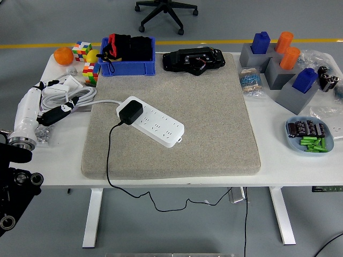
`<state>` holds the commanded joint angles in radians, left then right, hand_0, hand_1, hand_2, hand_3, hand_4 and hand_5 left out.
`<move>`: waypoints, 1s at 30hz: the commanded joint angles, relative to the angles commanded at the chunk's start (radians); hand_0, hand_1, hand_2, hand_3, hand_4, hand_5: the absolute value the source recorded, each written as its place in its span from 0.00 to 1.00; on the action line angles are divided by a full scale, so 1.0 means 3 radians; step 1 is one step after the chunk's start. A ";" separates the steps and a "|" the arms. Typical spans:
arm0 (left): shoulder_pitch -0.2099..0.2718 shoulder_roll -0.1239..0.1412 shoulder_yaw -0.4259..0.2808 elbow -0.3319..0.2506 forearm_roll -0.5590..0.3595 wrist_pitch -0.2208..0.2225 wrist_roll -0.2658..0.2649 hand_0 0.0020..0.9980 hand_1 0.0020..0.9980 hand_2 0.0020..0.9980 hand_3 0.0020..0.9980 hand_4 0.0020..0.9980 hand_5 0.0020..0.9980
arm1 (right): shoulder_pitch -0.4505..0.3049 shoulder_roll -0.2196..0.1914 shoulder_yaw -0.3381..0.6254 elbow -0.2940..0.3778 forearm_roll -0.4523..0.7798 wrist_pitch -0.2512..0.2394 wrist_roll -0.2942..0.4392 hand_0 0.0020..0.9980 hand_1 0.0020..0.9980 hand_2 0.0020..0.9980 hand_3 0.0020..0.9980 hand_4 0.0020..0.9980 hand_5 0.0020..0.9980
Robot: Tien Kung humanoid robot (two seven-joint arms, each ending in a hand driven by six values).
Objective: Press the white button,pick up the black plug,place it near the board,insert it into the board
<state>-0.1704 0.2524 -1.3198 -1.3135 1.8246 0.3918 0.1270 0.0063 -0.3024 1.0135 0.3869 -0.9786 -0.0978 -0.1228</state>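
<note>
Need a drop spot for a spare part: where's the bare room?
Free: the grey mat right of the power strip, up to the black device; also the mat's near strip. Crowded: the blue bin, cubes and cable coil at left; block holders and dish at right.

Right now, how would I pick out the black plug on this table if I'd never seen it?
Find the grey mat covering the middle of the white table. On its left part lies a long white power strip, set diagonally. The black plug sits in the strip's upper-left end, the only black block on it, with a thin black cord trailing off the table's near edge.
</note>
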 joint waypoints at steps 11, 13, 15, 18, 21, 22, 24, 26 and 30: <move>0.0072 -0.0038 -0.0316 -0.0024 0.0010 -0.0058 0.0016 0.87 0.89 0.84 0.78 0.87 0.48 | -0.0027 0.0008 0.0050 0.0006 -0.0022 0.0005 -0.0012 0.56 0.48 0.50 0.50 0.64 0.39; 0.0092 -0.0061 -0.0385 -0.0028 -0.0011 -0.0045 0.0029 0.87 0.90 0.84 0.78 0.86 0.46 | -0.0034 0.0017 0.0063 0.0006 -0.0025 0.0006 -0.0014 0.56 0.48 0.50 0.50 0.64 0.39; 0.0107 -0.0078 -0.0426 -0.0030 -0.0030 -0.0037 0.0047 0.87 0.90 0.84 0.78 0.86 0.46 | -0.0042 0.0025 0.0063 0.0008 -0.0025 0.0009 -0.0017 0.56 0.48 0.50 0.50 0.64 0.39; 0.0125 -0.0089 -0.0460 -0.0029 -0.0040 -0.0047 0.0060 0.87 0.89 0.84 0.78 0.86 0.45 | -0.0049 0.0036 0.0068 0.0005 -0.0027 0.0012 -0.0022 0.56 0.48 0.50 0.50 0.64 0.38; 0.0141 -0.0089 -0.0471 -0.0030 -0.0049 -0.0055 0.0063 0.87 0.89 0.84 0.78 0.86 0.45 | -0.0055 0.0042 0.0073 0.0004 -0.0030 0.0015 -0.0026 0.56 0.48 0.50 0.50 0.64 0.38; 0.0145 -0.0091 -0.0477 -0.0031 -0.0048 -0.0058 0.0064 0.87 0.89 0.84 0.78 0.86 0.45 | -0.0054 0.0041 0.0074 0.0005 -0.0029 0.0015 -0.0027 0.56 0.48 0.50 0.50 0.64 0.38; 0.0149 -0.0095 -0.0487 -0.0031 -0.0051 -0.0060 0.0064 0.87 0.89 0.84 0.77 0.85 0.45 | -0.0052 0.0038 0.0075 0.0008 -0.0031 0.0016 -0.0026 0.56 0.48 0.50 0.50 0.64 0.39; 0.0148 -0.0101 -0.0498 -0.0031 -0.0051 -0.0063 0.0066 0.87 0.89 0.84 0.77 0.85 0.45 | -0.0046 0.0033 0.0075 0.0011 -0.0031 0.0015 -0.0024 0.56 0.48 0.50 0.50 0.64 0.39; 0.0137 -0.0106 -0.0500 -0.0044 -0.0057 -0.0060 0.0054 0.87 0.89 0.84 0.77 0.86 0.44 | -0.0037 0.0027 0.0082 0.0010 -0.0031 0.0014 -0.0024 0.56 0.48 0.50 0.50 0.64 0.39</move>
<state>-0.1292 0.2204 -1.4698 -1.3267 1.8074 0.3739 0.1434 -0.0049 -0.2944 1.0380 0.3898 -0.9879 -0.0938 -0.1299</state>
